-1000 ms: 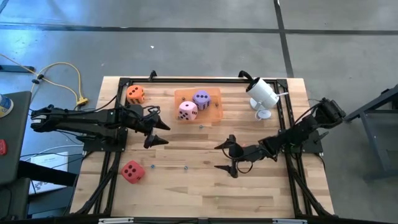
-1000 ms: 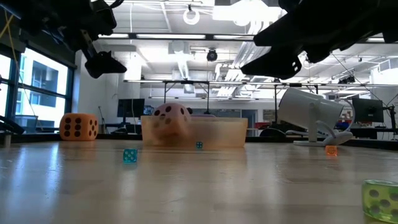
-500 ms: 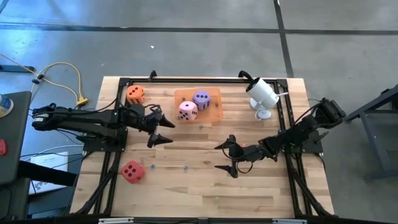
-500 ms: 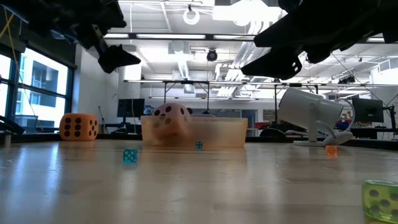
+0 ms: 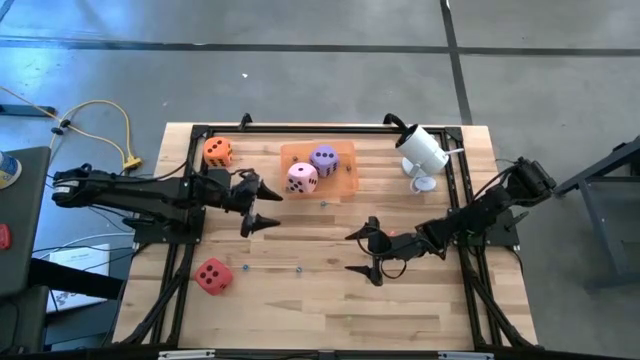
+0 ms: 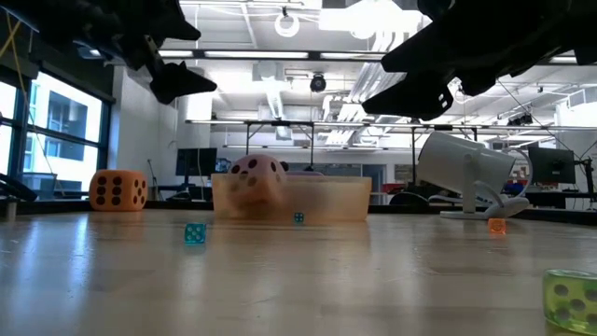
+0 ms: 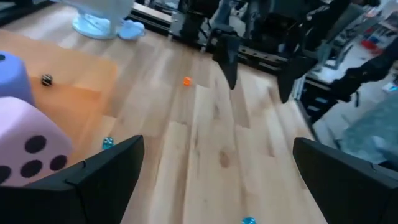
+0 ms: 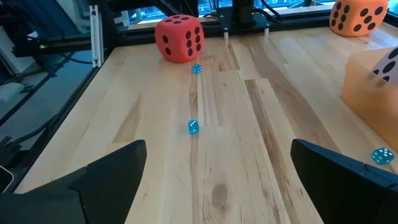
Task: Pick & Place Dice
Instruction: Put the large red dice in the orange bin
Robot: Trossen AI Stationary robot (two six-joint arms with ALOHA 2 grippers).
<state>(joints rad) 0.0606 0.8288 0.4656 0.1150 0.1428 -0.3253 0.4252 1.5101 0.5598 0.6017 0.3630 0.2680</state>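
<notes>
Surface: pale wooden plank table (image 5: 300, 300) with a black frame round its edge, on a grey concrete floor
Room: open workshop hall with white ceiling ducts, strip lights and a window at the left
Writing: none readable
Left gripper (image 5: 256, 204): claw spread wide, holding nothing, above the table just left of the tray
Orange foam die (image 5: 218, 151): far left corner
Red foam die (image 5: 213, 274): near left, alone
Translucent orange rectangular tray (image 5: 343, 172): far middle, holding two foam dice and at least one small dark die
Pink foam die (image 5: 302, 177): in the tray, left
Purple foam die (image 5: 323, 158): in the tray, right
Right gripper (image 5: 368, 252): claw spread wide, empty, mid-table
White camera on a stand (image 5: 422, 150): far right
</notes>
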